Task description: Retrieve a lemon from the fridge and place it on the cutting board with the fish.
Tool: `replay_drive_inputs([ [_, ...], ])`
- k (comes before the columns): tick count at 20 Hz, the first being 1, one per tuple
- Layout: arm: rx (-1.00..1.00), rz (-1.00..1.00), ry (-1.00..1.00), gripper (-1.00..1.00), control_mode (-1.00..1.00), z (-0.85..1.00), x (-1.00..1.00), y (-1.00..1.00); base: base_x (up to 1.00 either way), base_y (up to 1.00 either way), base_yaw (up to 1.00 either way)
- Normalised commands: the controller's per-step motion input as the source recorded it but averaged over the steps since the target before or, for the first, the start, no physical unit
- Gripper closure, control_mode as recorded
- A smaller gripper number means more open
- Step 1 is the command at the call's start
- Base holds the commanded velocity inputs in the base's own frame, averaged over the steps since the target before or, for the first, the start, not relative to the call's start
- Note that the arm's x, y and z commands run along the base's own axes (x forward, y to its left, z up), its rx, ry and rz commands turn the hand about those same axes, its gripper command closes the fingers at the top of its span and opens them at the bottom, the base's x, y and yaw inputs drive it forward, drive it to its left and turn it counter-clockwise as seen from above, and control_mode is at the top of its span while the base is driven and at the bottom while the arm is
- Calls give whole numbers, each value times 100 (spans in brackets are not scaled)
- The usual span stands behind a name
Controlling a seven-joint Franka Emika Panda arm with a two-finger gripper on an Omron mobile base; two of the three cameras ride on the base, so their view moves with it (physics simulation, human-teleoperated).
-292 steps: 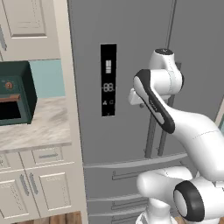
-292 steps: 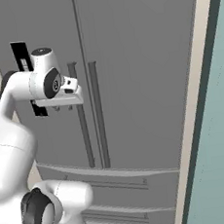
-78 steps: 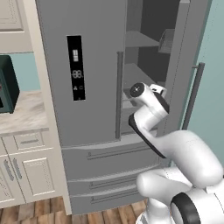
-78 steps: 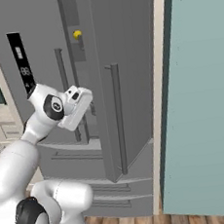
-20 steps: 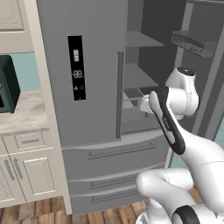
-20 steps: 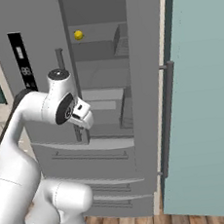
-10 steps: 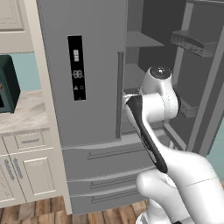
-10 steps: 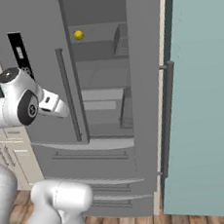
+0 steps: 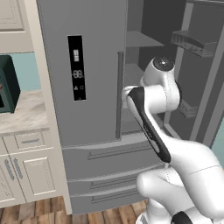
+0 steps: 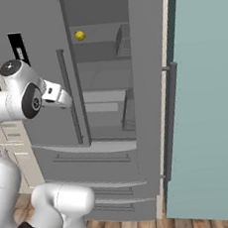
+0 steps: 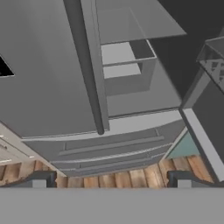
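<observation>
Fridge (image 9: 87,65) at centre: left door shut, right door (image 10: 150,82) swung wide open to the right. Lemon (image 10: 80,36) on an upper shelf inside, toward the back left. Drawers (image 10: 100,157) below the doors. Counter (image 9: 22,111) with cabinets left of the fridge. Gripper (image 10: 59,96) in front of the shut left door, just left of its handle (image 10: 69,96), well below the lemon.
</observation>
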Motion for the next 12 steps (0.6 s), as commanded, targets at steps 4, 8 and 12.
replay_drive_inputs([
  [4, 0, 2, -2, -100, -100, 0, 40, 10, 0, 0, 0],
  [8, 0, 0, -9, -100, -100, 0, 31, 16, 0, 0, 0],
  [12, 0, 0, -6, -100, -100, 0, 23, 19, 0, 0, 0],
])
